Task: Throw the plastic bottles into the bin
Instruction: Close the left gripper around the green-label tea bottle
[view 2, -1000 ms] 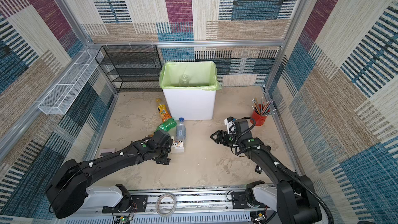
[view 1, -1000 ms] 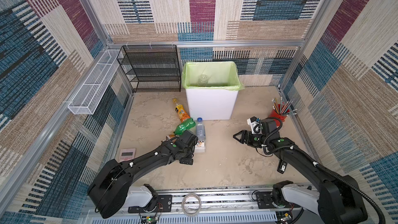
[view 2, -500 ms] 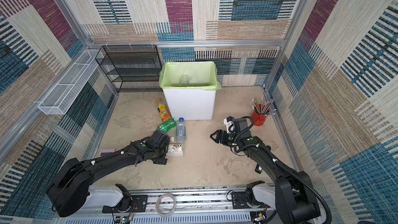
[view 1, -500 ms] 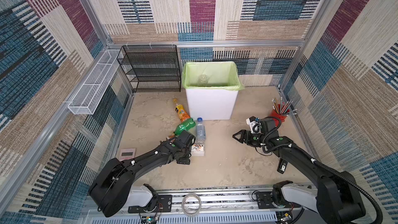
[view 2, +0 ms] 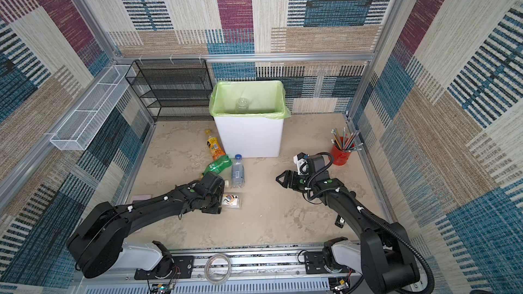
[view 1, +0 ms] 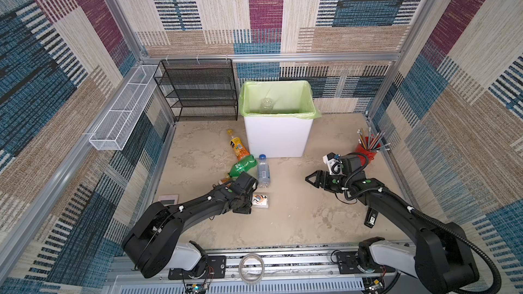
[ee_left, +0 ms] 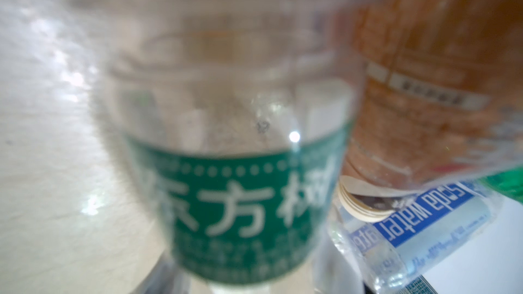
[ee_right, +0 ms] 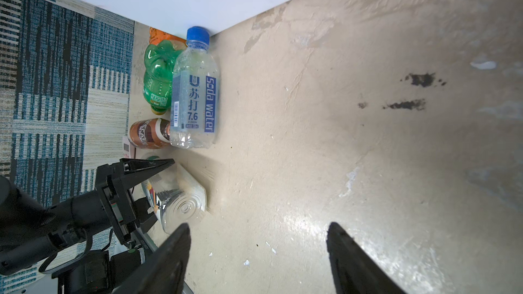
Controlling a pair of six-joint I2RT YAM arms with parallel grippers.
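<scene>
L gripper [ee_right: 162, 189] has just clamped onto the clear green-label bottle [ee_left: 235, 207] lying left of table centre, so lift-and-carry to the bin [view 1: 278, 137] at the back edge looks next; R gripper [ee_right: 257, 250] hangs w/ jaws apart, empty.

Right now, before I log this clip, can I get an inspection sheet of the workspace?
Surface: beige tabletop, stained, dark smudges.
Job's things: bin holds one clear bottle; orange bottle, green bottle, soda water bottle, brown bottle lie outside.
Clutter: pencil cup, small black object, tape roll on front rail.
Grippers: left claw astride green-label bottle, grip unclear; right claw open, empty.
Cables: black hose along right arm, no snag seen.
Surroundings: mesh rack, wire basket, patterned walls.
</scene>
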